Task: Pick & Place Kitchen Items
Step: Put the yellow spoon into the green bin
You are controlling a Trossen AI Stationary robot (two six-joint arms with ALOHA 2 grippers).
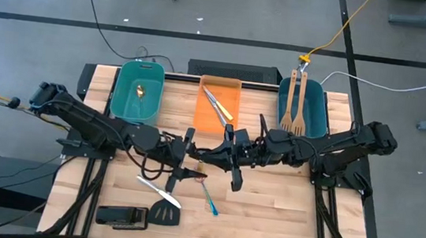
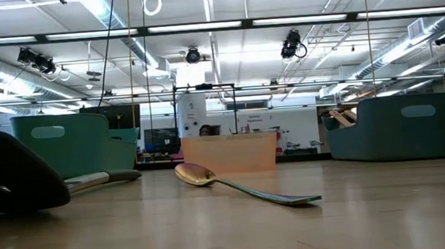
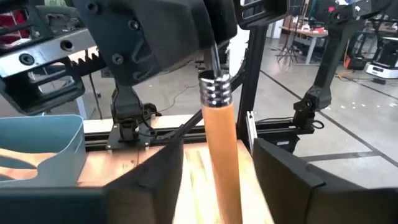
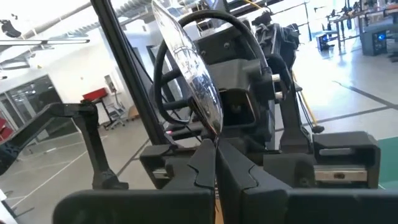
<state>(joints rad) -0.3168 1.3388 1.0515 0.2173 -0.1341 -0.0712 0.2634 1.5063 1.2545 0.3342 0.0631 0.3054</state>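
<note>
shiny steel spoon with an orange wooden handle [image 3: 222, 155], right gripper [image 4: 216, 163] pinching it, left gripper [image 3: 214, 171] spread around the handle, above the light wood table [image 1: 267, 212] near the orange bin [image 1: 232, 125].

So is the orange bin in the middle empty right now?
No, in the high view the orange bin holds a couple of silver utensils lying diagonally across its floor.

- Light-wood table [image 1: 267, 212].
- Orange bin [image 1: 218, 108] at its far edge, teal bins [image 1: 138, 91] flanking.
- Nearer than the orange bin: black spatula [image 1: 158, 200], blue-handled spoon [image 1: 210, 198], black block [image 1: 122, 217].
</note>
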